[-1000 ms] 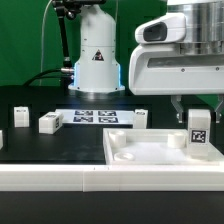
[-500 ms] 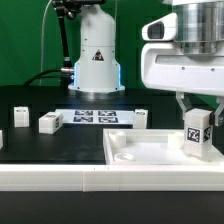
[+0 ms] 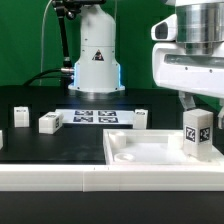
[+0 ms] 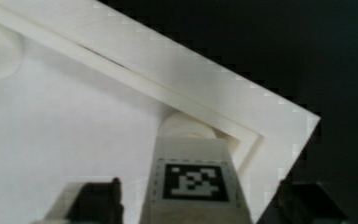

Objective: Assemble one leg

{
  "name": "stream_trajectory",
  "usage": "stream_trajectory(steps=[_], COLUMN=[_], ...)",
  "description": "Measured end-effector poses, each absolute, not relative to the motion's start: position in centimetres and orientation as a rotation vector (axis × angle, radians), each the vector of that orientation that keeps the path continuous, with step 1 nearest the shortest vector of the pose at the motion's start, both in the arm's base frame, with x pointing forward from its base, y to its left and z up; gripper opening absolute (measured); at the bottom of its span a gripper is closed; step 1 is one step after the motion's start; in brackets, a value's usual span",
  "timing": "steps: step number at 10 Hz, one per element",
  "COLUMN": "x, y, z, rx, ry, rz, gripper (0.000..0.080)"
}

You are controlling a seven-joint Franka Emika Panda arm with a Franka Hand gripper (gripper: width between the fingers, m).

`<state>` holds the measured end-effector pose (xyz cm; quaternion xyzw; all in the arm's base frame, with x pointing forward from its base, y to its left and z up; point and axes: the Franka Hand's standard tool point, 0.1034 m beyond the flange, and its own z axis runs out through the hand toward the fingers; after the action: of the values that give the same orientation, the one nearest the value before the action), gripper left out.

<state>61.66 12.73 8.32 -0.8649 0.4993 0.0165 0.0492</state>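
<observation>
Jaws opening around the leg, releasing it upright on the panel, tag face outward. Directly below the jaws: corner of the white panel, with the raised rim close on two sides.

Judged step: seating leg at that corner. Keep leg vertical, avoid catching the rim.

Open room mostly toward panel middle. Loose block and marker board well apart from jaws.

Black table carries marker board, loose legs, rimmed white panel
</observation>
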Motion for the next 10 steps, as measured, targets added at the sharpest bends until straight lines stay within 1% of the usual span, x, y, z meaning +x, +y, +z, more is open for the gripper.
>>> stream_trajectory(steps=[1,2,3,4,5,10], x=[61.8,61.9,62.0,62.2,62.5,62.7], y=[12.4,12.1,11.9,11.8,11.3,10.9], z=[8.4,8.5,8.7,8.9,9.0,8.8], rx=[-2.672,-2.723,-2.81,-2.871,-2.927,-3.039], ry=[1.456,1.361,1.172,1.011,0.821,0.221], rz=[0.049,0.048,0.05,0.049,0.034,-0.039], gripper=[0.0513,0.0621,0.0621,0.0644,0.0649,0.0649])
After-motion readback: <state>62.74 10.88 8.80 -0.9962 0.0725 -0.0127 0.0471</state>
